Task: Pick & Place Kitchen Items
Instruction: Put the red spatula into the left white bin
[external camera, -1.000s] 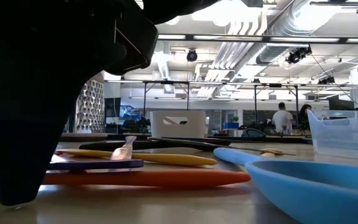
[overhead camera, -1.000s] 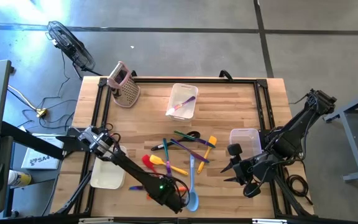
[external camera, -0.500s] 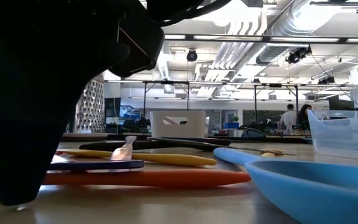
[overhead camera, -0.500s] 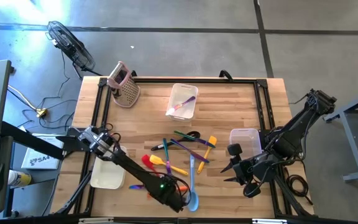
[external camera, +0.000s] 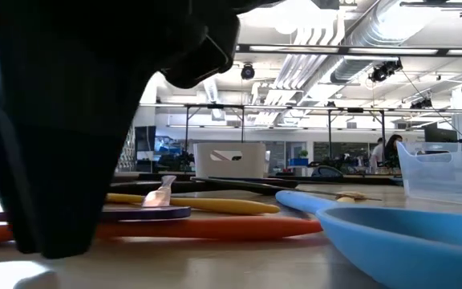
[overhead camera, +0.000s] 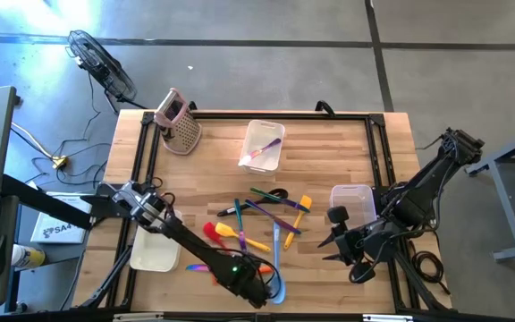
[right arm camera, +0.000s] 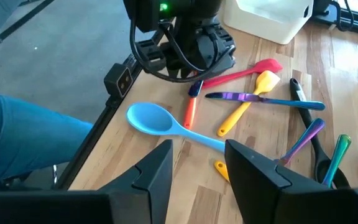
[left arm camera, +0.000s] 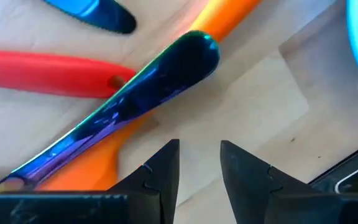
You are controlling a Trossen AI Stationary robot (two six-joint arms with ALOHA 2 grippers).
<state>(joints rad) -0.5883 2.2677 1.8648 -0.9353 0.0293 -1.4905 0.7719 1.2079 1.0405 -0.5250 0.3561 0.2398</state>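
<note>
Slim kitchen items lie in a loose heap on the wooden table: a light-blue spoon [overhead camera: 276, 255], a red spatula [overhead camera: 215, 231], yellow [overhead camera: 242, 238], orange [overhead camera: 301, 213] and purple [overhead camera: 271, 211] ones. My left gripper [left arm camera: 197, 152] points down near the table's front edge, open, with bare wood between its fingers. It stands just beside an iridescent purple handle [left arm camera: 142, 87], a red handle [left arm camera: 42, 71] and an orange blade [left arm camera: 86, 171], next to the blue spoon's bowl [external camera: 407, 241]. My right gripper [right arm camera: 197, 158] waits open above the table's right part, with nothing between its fingers.
A white bin [overhead camera: 264, 143] with a purple-and-white utensil stands at the far middle, and a clear bin [overhead camera: 353, 204] stands at the right. A white bin [overhead camera: 155, 250] sits at the near left. A pink perforated basket stands at the far left corner.
My left gripper has shifted a little toward the table's right, toward the blue spoon's bowl, rising slightly and turning somewhat. More of the orange and purple utensils now shows beside it in the low view. The utensils have stayed in place.
</note>
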